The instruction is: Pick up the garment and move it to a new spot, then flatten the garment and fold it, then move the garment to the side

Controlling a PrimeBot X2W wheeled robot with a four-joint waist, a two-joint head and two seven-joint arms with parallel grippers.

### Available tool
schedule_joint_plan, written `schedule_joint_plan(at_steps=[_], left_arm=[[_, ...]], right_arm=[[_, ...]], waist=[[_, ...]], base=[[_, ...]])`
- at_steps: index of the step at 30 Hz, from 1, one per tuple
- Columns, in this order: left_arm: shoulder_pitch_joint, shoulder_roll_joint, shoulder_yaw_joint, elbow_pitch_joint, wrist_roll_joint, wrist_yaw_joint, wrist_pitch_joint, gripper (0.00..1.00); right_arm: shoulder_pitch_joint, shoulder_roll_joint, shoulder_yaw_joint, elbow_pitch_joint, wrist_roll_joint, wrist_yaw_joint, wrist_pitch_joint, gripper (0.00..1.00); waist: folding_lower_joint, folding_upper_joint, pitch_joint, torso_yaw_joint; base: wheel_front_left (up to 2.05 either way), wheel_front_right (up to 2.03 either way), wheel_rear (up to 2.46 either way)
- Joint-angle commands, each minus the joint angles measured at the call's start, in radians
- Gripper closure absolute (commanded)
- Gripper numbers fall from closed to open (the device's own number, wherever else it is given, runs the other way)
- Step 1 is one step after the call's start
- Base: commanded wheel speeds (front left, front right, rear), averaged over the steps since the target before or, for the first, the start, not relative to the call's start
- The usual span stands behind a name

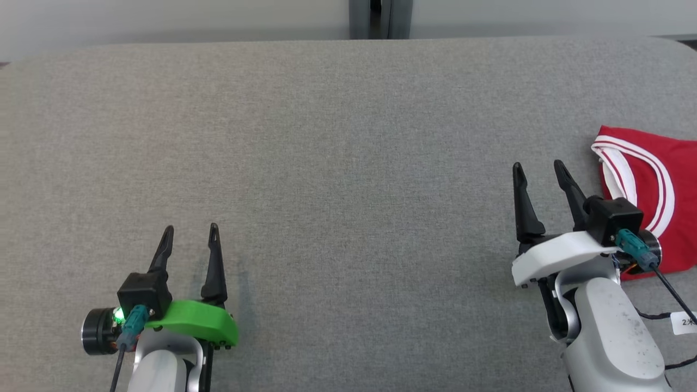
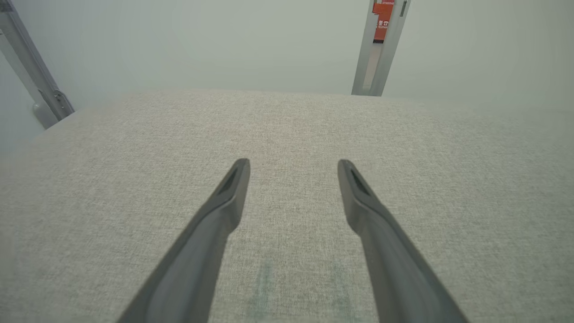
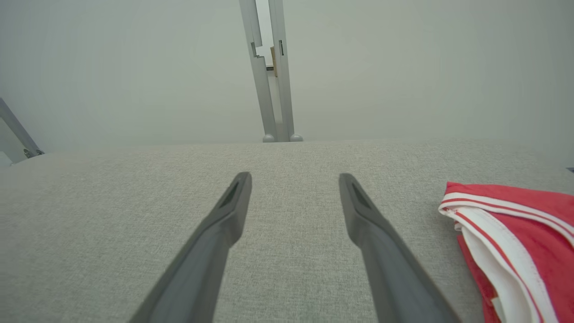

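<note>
Left claw (image 1: 191,227) and right claw (image 1: 538,165) point forward; jaws spread wide.

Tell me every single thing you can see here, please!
garment: one, red with white stripes, lying at the table's right edge
table: one, covered in grey fabric, spread out in front of the robot
post: one, grey metal, behind the table's far edge
sign: one, orange, up on that post in the left wrist view
left claw: one, dark fingers on a green mount, near left, open and empty
right claw: one, dark fingers on a white mount, near right, just left of the garment, open and empty
</note>
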State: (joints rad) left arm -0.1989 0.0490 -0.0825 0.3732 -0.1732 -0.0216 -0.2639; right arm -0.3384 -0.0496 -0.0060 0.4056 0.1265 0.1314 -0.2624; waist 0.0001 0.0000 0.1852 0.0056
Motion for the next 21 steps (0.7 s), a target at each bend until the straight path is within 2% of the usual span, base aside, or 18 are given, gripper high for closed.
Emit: schedule_joint_plan(at_steps=[1, 9, 21], left_arm=[[0.021, 0.004, 0.006, -0.002, 0.009, 0.008, 0.001, 0.00], [0.072, 0.004, 0.041, -0.016, 0.008, 0.019, 0.001, 0.00], [0.122, 0.004, 0.066, -0.029, -0.027, -0.007, 0.001, 0.00]], right_arm=[[0.023, -0.003, 0.001, -0.001, 0.007, -0.002, -0.003, 0.00], [0.074, -0.003, 0.013, 0.007, 0.021, -0.002, -0.003, 0.00], [0.126, -0.003, 0.029, 0.031, 0.026, -0.002, -0.003, 0.00]], waist=[[-0.0001, 0.0000, -0.045, 0.028], [-0.0001, 0.0000, -0.108, 0.031], [-0.0001, 0.0000, -0.145, 0.020]], base=[[0.00, 0.00, 0.00], [0.00, 0.00, 0.00], [0.00, 0.00, 0.00]])
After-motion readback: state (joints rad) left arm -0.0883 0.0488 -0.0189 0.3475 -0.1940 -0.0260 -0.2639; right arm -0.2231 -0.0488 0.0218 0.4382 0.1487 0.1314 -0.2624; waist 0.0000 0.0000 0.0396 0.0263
